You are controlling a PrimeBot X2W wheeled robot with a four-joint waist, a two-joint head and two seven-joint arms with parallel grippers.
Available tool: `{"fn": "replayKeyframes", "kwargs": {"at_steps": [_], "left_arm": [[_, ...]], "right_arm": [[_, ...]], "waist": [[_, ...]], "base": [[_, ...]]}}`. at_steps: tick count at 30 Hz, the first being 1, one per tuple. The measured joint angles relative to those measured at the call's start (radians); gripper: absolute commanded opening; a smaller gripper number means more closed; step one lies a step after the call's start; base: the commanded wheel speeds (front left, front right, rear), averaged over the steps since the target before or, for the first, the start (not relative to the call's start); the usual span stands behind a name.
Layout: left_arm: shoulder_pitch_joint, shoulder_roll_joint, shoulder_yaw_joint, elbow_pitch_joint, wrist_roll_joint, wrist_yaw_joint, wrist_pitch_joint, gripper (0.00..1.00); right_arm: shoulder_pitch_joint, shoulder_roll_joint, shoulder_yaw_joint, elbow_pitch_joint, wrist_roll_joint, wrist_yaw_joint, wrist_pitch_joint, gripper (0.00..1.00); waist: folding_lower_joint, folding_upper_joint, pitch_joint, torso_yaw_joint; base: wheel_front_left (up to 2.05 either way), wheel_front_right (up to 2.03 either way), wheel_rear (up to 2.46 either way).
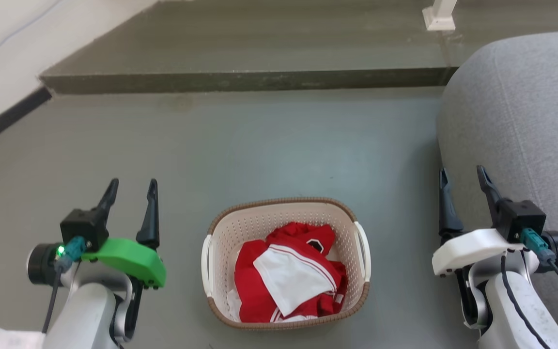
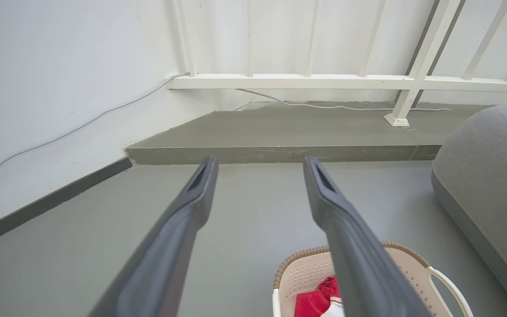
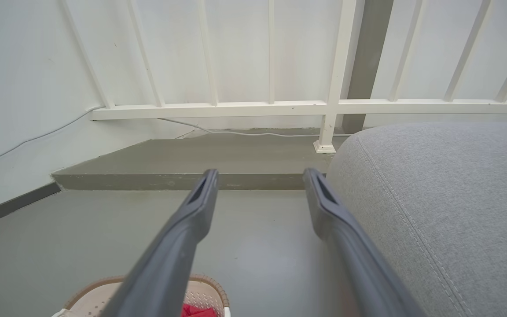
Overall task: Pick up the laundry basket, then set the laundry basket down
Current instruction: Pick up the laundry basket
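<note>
The laundry basket (image 1: 221, 227) is cream perforated plastic with a brown woven-look rim and white side handles. It stands on the grey floor between my arms, holding red and white clothes (image 1: 288, 274). My left gripper (image 1: 132, 186) hangs open to the basket's left, apart from it, with nothing between its fingers. My right gripper (image 1: 460, 174) hangs open to the basket's right, close to a grey cushion. The left wrist view catches the basket's far rim (image 2: 306, 255) low behind the right finger (image 2: 350, 246). The right wrist view catches the basket's rim (image 3: 90, 286) at the bottom left.
A large grey cushioned seat (image 1: 516, 126) fills the right side, next to my right gripper. A raised floor step (image 1: 240, 80) runs across ahead, with a white railing (image 2: 306, 81) and a cable (image 2: 332, 105) behind it. A white wall with a dark skirting (image 1: 3, 118) borders the left.
</note>
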Motion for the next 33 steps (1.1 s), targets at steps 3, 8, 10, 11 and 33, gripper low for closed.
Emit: {"fn": "replayKeyframes", "kwargs": {"at_steps": [3, 8, 10, 11, 33], "left_arm": [[0.042, 0.002, 0.001, -0.029, 0.007, 0.004, 0.0, 1.0], [0.103, 0.007, 0.0, -0.071, 0.031, 0.017, 0.0, 1.0], [0.124, 0.007, 0.001, -0.084, 0.036, 0.021, 0.0, 1.0], [0.137, 0.007, 0.003, -0.095, 0.036, 0.022, 0.0, 1.0], [0.293, -0.007, 0.051, -0.244, 0.072, 0.052, 0.0, 1.0]], "right_arm": [[0.019, 0.001, 0.003, 0.0, 0.0, 0.0, 0.0, 1.0], [0.035, 0.004, 0.004, -0.006, 0.001, 0.0, 0.0, 1.0], [0.039, 0.004, 0.004, -0.007, 0.002, 0.0, 0.0, 1.0], [0.039, 0.004, 0.005, -0.01, 0.006, 0.0, 0.0, 1.0], [0.133, 0.006, 0.047, -0.049, 0.025, 0.0, 0.0, 1.0]], "waist": [[0.0, 0.0, -0.027, -0.005], [0.0, 0.0, -0.051, -0.017], [0.0, 0.0, -0.059, -0.021], [0.0, 0.0, -0.063, -0.023], [0.0, 0.0, -0.101, -0.039]], "base": [[0.0, 0.0, 0.0], [0.0, 0.0, 0.0], [0.0, 0.0, 0.0], [0.0, 0.0, 0.0], [0.0, 0.0, 0.0]]}}
